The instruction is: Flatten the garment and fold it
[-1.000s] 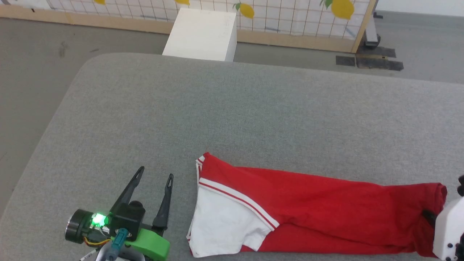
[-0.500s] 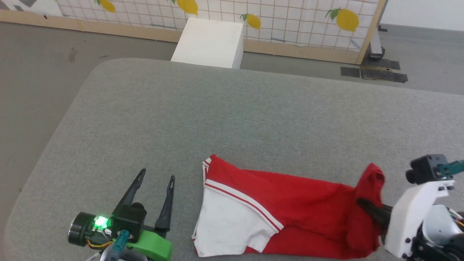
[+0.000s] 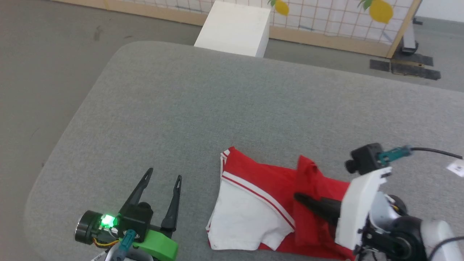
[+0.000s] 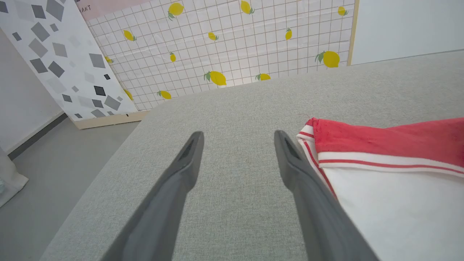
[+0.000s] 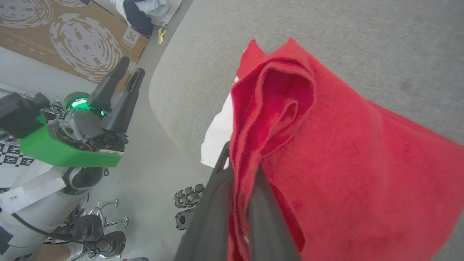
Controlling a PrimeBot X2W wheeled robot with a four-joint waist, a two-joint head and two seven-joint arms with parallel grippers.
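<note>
On the grey fabric table (image 3: 188,108), a fold of the red, white-sleeved soft jersey (image 3: 253,206) is clamped by the right gripper (image 3: 300,198) (left gripper (image 3: 164,173) spread wide, empty), white cuboid box (image 3: 235,27) beyond.

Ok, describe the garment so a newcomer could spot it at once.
Find the wide grey table. Near the edge closest to the robot, right of the left gripper, lies the garment: red cloth with a white, stripe-trimmed sleeve. Its bright red against the grey marks it out, one end pinched in the right gripper.
</note>
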